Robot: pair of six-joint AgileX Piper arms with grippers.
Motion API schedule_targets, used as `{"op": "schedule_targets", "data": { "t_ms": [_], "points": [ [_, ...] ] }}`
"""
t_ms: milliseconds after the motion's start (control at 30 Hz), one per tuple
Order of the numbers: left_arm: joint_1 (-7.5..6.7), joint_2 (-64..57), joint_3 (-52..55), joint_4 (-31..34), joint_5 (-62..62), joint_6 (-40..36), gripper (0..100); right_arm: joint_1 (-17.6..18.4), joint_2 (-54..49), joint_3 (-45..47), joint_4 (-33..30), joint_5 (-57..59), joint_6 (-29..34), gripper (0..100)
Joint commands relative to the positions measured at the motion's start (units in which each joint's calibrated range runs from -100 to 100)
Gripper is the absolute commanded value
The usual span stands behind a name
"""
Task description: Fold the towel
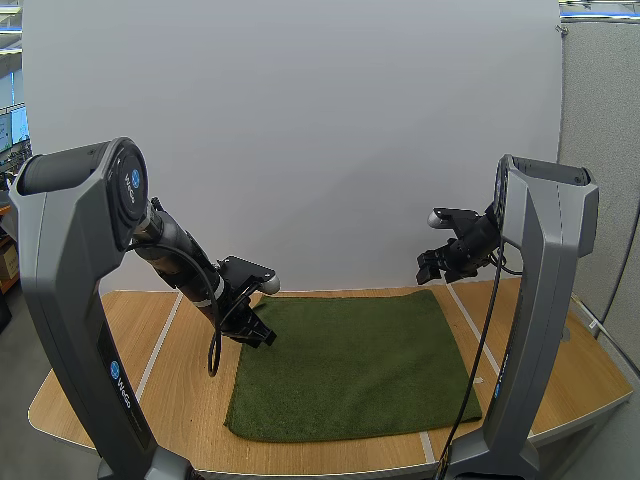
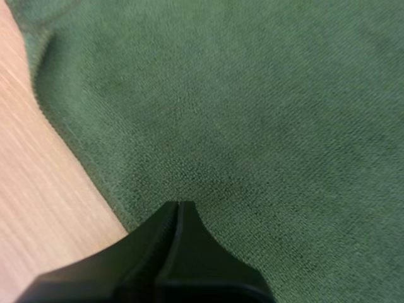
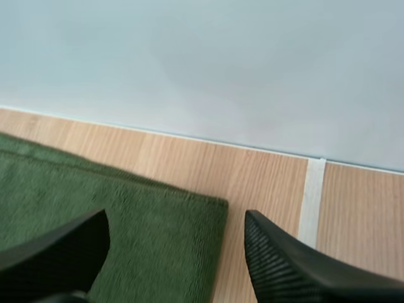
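Hovering at the flat green terry towel's [image 1: 350, 365] left edge and far right corner, you are holding left claw [image 2: 178, 209] closed, right claw [image 3: 175, 218] open.

Matt, nubby green cloth for the towel [image 1: 350, 365]; smooth pale wood grain on the tabletop [image 1: 185, 400]; matt black plastic, ribbed inside, on the right end effector [image 3: 175, 218].

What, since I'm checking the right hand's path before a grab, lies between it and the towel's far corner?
Nothing visible does. The right hand hangs open just above the far right corner of the towel, with only air between them. The towel lies flat on the table.
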Motion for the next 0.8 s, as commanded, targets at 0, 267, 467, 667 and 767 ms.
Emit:
{"op": "schedule_targets", "data": {
  "t_ms": [0, 267, 467, 667, 767],
  "points": [
    [-0.17, 3.06, 0.08, -0.5, -4.45, 0.55, 0, 0.16, 3.06, -2.47, 2.38, -0.22, -0.33, 100],
    [-0.17, 5.64, 0.08, -0.5, -5.46, 0.55, 0, 0.48, 5.53, -4.82, 2.57, -1.24, -0.42, 100],
    [-0.17, 5.62, 0.08, -0.5, -5.31, 0.55, 0, 0.48, 7.55, -4.82, 2.7, -2.63, -0.42, 100],
    [-0.17, 0.97, 0.77, -0.5, 7.62, 0.55, 0, 0.48, 7.33, -4.82, 1.91, -0.85, -0.32, 100],
    [-0.17, -6.03, 3.52, -0.38, 5.24, 0.76, 0, 0.48, 7.07, -4.82, 0.69, -0.65, -0.32, 100]
  ]
}}
